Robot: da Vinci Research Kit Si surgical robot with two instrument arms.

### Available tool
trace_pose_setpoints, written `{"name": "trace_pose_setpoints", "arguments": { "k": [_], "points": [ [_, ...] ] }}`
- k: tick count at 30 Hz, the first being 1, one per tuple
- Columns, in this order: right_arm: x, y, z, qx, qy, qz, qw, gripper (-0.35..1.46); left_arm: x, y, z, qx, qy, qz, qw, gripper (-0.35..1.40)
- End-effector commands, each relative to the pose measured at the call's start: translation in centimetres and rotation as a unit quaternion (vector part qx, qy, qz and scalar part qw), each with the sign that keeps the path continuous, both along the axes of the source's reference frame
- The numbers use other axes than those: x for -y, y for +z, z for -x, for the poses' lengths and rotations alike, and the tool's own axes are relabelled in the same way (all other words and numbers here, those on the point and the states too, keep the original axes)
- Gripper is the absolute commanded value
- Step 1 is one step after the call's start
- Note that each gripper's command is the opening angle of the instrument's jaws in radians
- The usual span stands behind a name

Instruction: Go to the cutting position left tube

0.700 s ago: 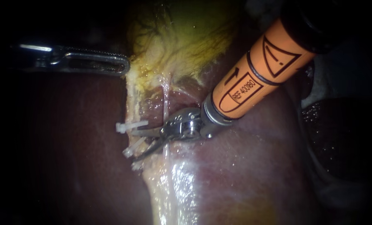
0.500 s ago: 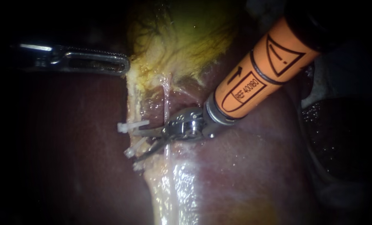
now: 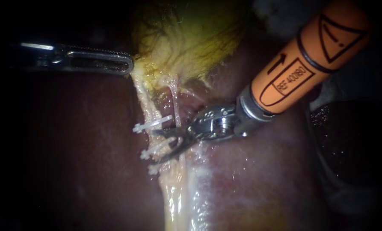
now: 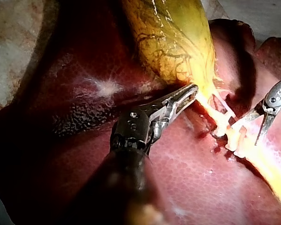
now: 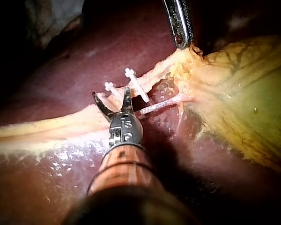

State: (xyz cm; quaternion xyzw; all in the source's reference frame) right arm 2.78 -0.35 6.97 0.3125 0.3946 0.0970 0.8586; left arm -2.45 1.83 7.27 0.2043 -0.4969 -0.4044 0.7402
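close endoscope overhead, wrist cameras low from opposite sides, all share clips

Jaws over the left tube
Our right instrument has its parted jaws over the left tube, one clip between them, below the gallbladder.

This looks to me like a surgical lab bench. The liver and gallbladder lie loose on a pale surface, perhaps cloth; it's too blurred to tell.
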Motion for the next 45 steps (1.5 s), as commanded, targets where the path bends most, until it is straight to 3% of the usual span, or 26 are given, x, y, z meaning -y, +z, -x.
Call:
{"name": "trace_pose_setpoints", "arguments": {
  "k": [1,11,23,33,37,45],
  "points": [
    [-0.01,-0.02,0.02,0.000,0.000,0.000,1.0000,1.07,0.00,0.00,0.00,0.000,0.000,0.000,1.0000,-0.35],
    [-0.07,-0.11,0.26,-0.001,0.002,0.001,1.0000,1.07,-0.01,0.01,0.00,0.000,0.001,0.000,1.0000,-0.35],
    [-0.10,-0.09,0.32,-0.009,0.009,0.000,0.9999,1.07,0.00,0.01,0.00,0.000,0.000,0.000,1.0000,-0.35],
    [-0.18,0.15,0.34,-0.023,0.024,-0.022,0.9992,1.07,0.00,0.01,0.00,0.000,0.001,0.000,1.0000,-0.35],
    [-0.20,0.28,0.34,-0.033,0.015,-0.062,0.9974,1.07,0.00,0.01,0.00,0.000,0.001,0.000,1.0000,-0.35],
    [-0.19,0.56,0.36,-0.038,0.019,-0.113,0.9927,1.07,0.00,0.01,-0.01,0.000,0.001,0.000,1.0000,-0.35]
  ]
}}
